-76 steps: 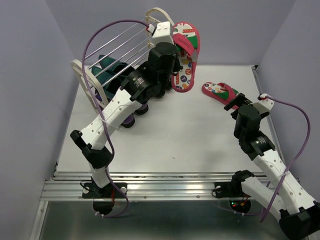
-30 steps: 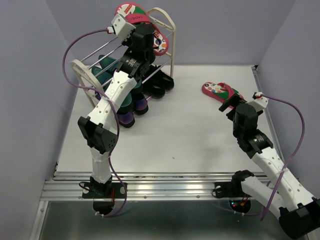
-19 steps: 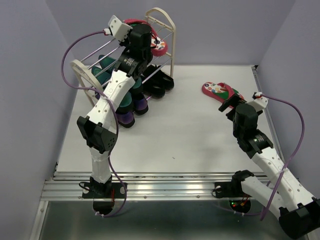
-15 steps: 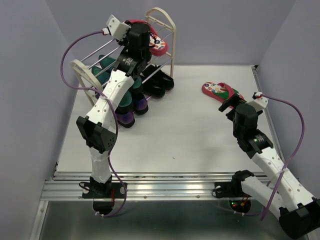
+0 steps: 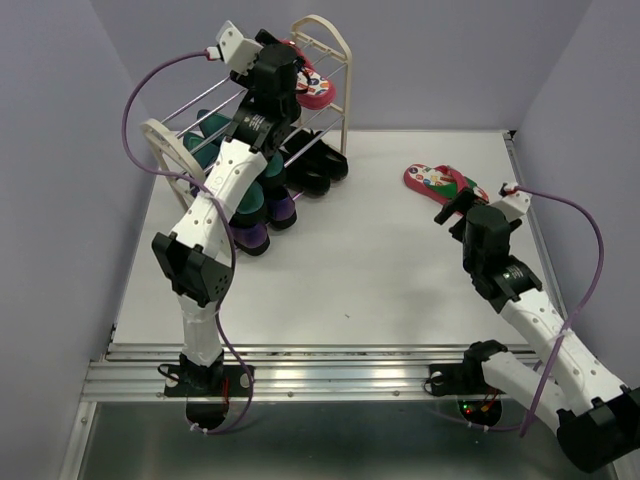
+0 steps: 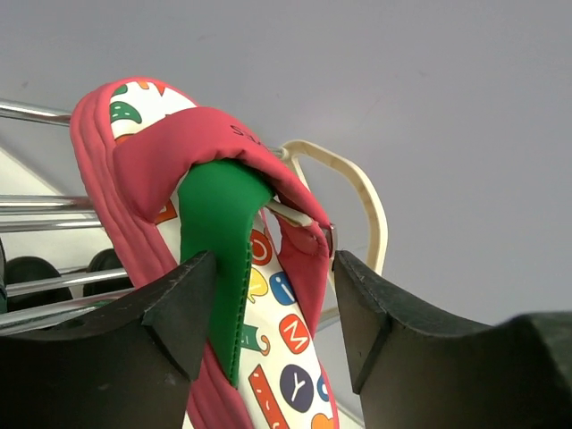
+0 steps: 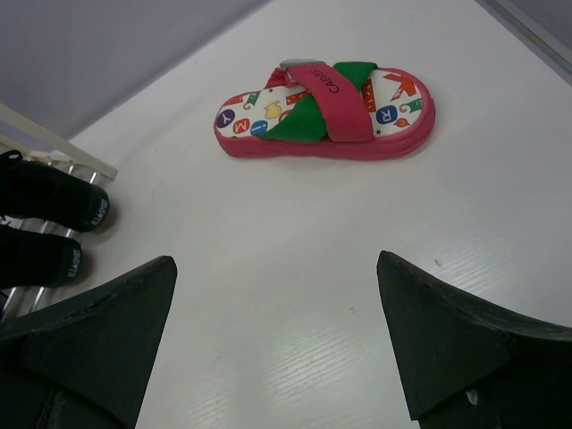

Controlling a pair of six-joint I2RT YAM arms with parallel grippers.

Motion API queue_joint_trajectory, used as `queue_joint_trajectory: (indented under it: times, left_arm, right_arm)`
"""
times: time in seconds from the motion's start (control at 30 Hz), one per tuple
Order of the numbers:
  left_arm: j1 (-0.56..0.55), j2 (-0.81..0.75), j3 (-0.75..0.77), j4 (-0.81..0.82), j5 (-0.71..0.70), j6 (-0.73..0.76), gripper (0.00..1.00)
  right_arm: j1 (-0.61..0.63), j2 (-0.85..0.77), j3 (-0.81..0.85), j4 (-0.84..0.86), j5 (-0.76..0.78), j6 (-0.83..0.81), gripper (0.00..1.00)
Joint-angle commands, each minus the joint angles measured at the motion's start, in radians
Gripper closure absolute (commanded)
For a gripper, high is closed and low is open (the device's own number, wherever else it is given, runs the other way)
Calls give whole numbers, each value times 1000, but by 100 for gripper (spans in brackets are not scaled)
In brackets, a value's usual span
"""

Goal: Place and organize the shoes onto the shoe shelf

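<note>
Red flip-flop (image 6: 223, 223): now at the top rods of the shoe shelf (image 5: 337, 48), near its far end frame. It sits lower than a second ago, when I carried it above the shelf. My left gripper (image 6: 273, 268) is opening around its straps. Second flip-flop (image 7: 326, 112) lies flat on the table (image 5: 350, 260), unmoved. My right gripper (image 7: 275, 264) hovers near it, fingers spread wide, holding nothing.

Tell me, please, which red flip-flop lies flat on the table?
The flip-flop before the right gripper; the other flip-flop is being released at the shoe shelf by the left gripper.
</note>
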Motion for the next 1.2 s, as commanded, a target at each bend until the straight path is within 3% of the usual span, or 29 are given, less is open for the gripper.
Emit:
queue_joint_trajectory:
  times: [0.0,0.17,0.4,0.6,0.87,1.0,1.1,1.13,1.17]
  left_arm:
    - [1,-109,34,82,19,124,34]
    - [-9,-190,-33,96,19,199,28]
    - [-71,-350,-289,111,-10,289,28]
    - [-227,-515,-514,119,-68,463,28]
    - [-275,-752,-833,114,53,386,28]
    - [-278,-798,-869,95,59,371,29]
    - [-281,-812,-868,73,53,371,29]
    - [-281,-821,-866,68,51,372,29]
    - [-281,-824,-864,65,53,377,29]
  right_arm:
    - [-5,81,53,12,3,-23,0]
    - [-25,225,113,16,20,-19,0]
    - [-129,495,216,153,-43,15,0]
    - [-225,739,394,154,-75,78,0]
    - [-247,1017,587,127,-82,122,1]
    - [-247,1095,647,76,-48,158,20]
    - [-247,1104,642,76,-43,165,45]
    - [-247,1098,636,76,-42,168,64]
    - [-247,1088,616,76,-40,170,75]
